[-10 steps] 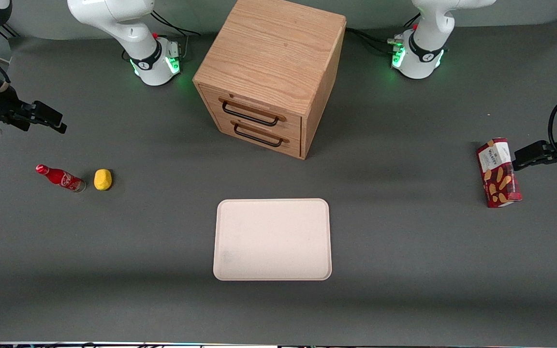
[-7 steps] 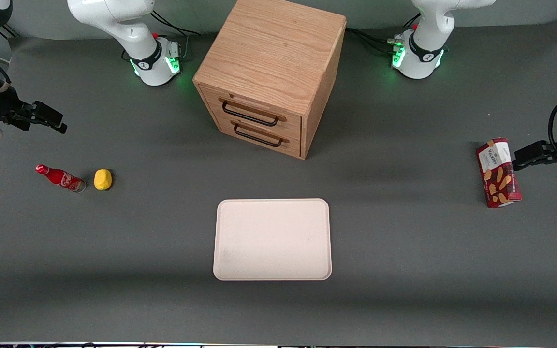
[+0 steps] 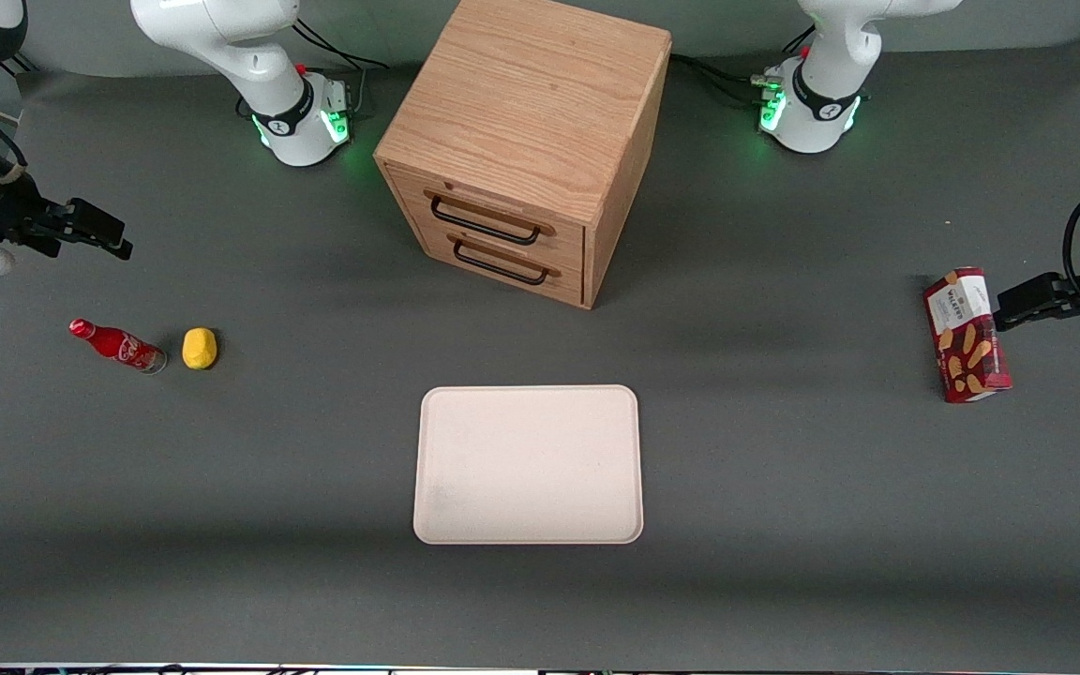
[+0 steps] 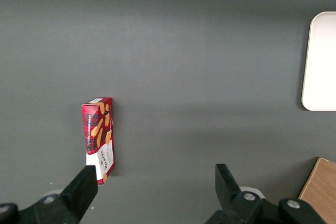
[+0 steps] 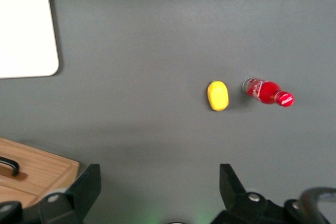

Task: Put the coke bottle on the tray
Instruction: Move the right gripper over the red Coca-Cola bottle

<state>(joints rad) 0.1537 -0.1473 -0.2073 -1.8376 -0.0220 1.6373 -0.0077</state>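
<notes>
The coke bottle [image 3: 118, 345] is a small red bottle with white lettering, lying on its side on the grey table at the working arm's end; it also shows in the right wrist view [image 5: 268, 92]. The cream-white tray [image 3: 528, 463] lies flat in the middle of the table, nearer the front camera than the cabinet; one corner of it shows in the right wrist view [image 5: 26, 30]. My right gripper [image 3: 99, 232] hovers high above the table, farther from the front camera than the bottle. It is open and empty, fingers [image 5: 86, 184] wide apart.
A yellow lemon-like object [image 3: 200, 348] lies beside the bottle, toward the tray. A wooden two-drawer cabinet [image 3: 526, 141] stands at the table's middle, farther back. A red biscuit box [image 3: 966, 335] lies at the parked arm's end.
My right gripper has shifted very slightly; the bottle, the tray and the other objects have not moved.
</notes>
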